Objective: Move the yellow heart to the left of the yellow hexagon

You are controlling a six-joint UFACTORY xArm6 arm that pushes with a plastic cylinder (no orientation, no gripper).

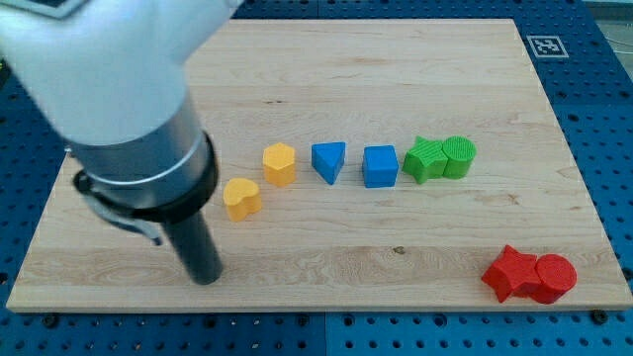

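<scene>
1. Yellow heart (241,198): lies below and to the view's left of the yellow hexagon (280,163), near it, not touching. Judged largely placed; a small nudge upward may remain.
2. My tip (207,277): bare rod, holds nothing; rests below-left of the heart, apart from it.
3. Arm: descends from the view's top left.

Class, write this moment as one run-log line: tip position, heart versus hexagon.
my tip: below-left of yellow heart, apart | heart: lower-left of yellow hexagon, close beside it | status: no contact
</scene>
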